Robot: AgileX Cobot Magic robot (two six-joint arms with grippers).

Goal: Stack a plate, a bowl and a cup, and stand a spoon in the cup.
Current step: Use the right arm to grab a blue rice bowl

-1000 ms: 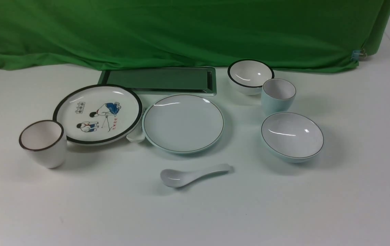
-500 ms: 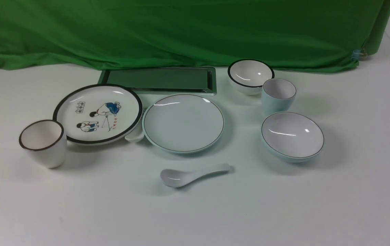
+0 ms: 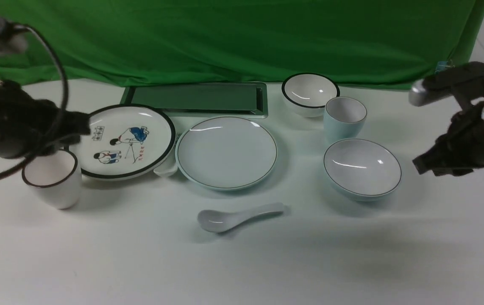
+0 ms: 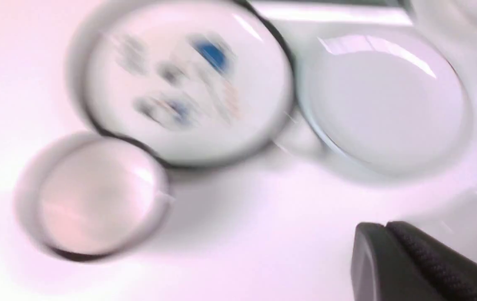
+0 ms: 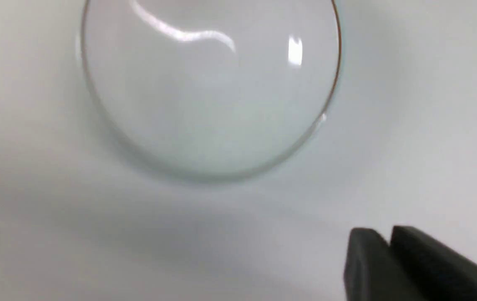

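Note:
The pale blue plate (image 3: 226, 152) lies mid-table; it also shows blurred in the left wrist view (image 4: 384, 100). The pale blue bowl (image 3: 362, 168) sits to its right and fills the right wrist view (image 5: 209, 83). The pale blue cup (image 3: 345, 118) stands just behind the bowl. The white spoon (image 3: 235, 217) lies in front of the plate. My left gripper (image 3: 82, 127) hovers over the left side, shut and empty (image 4: 386, 228). My right gripper (image 3: 421, 164) hovers just right of the bowl, slightly open and empty (image 5: 389, 234).
A cartoon plate (image 3: 124, 140), a white dark-rimmed cup (image 3: 52, 177) and a second spoon's bowl (image 3: 166, 170) are on the left. A black-rimmed white bowl (image 3: 310, 94) and a green tray (image 3: 197, 99) stand at the back, before a green cloth.
Both arms have come into view, the left over the left side, the right beside the bowl. The dishes have not moved.

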